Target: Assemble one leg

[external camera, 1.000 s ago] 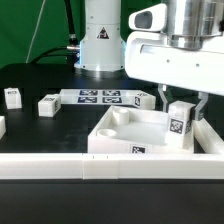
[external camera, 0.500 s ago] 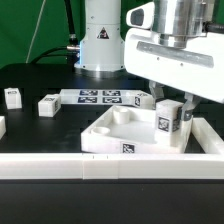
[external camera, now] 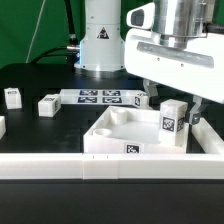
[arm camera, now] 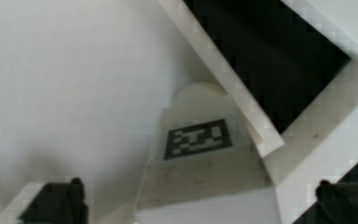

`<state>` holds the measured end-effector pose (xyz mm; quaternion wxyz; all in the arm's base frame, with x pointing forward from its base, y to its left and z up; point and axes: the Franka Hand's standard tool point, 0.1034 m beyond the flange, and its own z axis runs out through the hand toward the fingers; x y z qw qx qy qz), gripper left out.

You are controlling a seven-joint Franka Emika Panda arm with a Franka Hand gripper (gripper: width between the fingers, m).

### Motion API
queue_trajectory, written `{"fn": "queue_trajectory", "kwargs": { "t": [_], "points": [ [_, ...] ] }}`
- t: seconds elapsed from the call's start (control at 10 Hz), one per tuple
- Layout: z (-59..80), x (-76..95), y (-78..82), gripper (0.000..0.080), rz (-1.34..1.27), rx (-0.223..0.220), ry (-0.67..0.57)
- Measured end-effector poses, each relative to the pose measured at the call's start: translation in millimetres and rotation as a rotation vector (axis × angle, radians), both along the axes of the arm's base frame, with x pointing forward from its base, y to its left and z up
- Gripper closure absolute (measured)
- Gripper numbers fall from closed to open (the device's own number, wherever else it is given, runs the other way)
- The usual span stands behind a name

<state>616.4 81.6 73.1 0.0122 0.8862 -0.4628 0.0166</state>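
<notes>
A white leg with a black-and-white tag stands upright in the near right corner of the large white tray. My gripper hangs right above it with one finger on each side. In the wrist view the leg and its tag lie between the two dark fingertips, which stand wide apart and clear of it. The gripper is open.
Two more legs lie on the black table at the exterior view's left, and a third is cut off by the left edge. The marker board lies behind the tray. A white rail runs along the front.
The leg and tray shifted slightly toward the exterior view's left and then back a little. The gripper stays above the leg.
</notes>
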Motion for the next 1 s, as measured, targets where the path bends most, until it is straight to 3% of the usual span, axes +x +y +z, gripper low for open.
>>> {"fn": "queue_trajectory", "kwargs": {
  "t": [1.0],
  "points": [
    [-0.6, -0.3, 0.0, 0.0151, 0.0, 0.0, 0.001]
  ]
}}
